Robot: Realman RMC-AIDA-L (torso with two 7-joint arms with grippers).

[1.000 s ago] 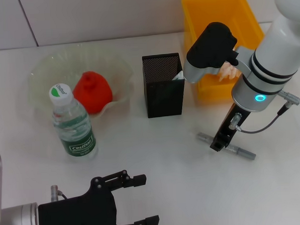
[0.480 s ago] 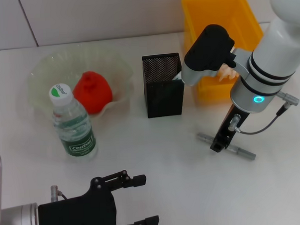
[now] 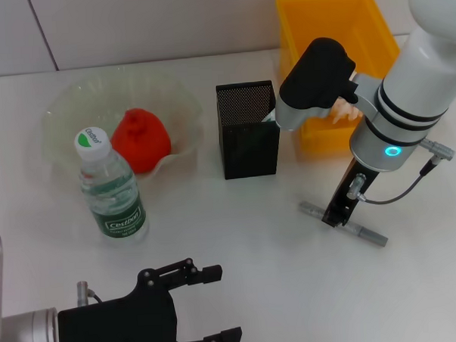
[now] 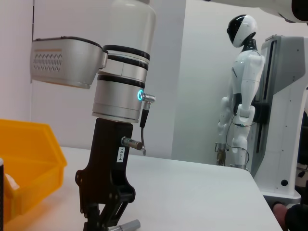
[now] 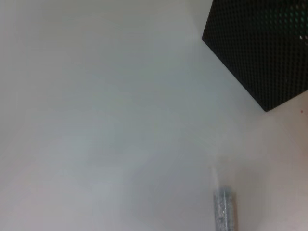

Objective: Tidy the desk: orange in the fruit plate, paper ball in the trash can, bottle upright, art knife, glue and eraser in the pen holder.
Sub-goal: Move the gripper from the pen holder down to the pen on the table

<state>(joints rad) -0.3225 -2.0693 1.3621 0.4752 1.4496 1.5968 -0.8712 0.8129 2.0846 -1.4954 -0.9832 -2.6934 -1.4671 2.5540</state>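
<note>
Over the last second my right gripper (image 3: 336, 214) has been closing on the art knife (image 3: 344, 222) — it's sitting right on the middle of it now, and the far end of the knife has swung slightly toward me. From the left wrist view the fingers (image 4: 103, 211) look narrowed around the grey handle, so I'd call it gripped, though it's still flat on the desk (image 3: 246, 238). The knife lies near the pen holder (image 3: 248, 129). Orange (image 3: 139, 140) is in the plate (image 3: 66, 110), bottle (image 3: 110, 187) upright. Left gripper (image 3: 196, 305) parked, spread wide, near me. I think reopening the right gripper comes next.
</note>
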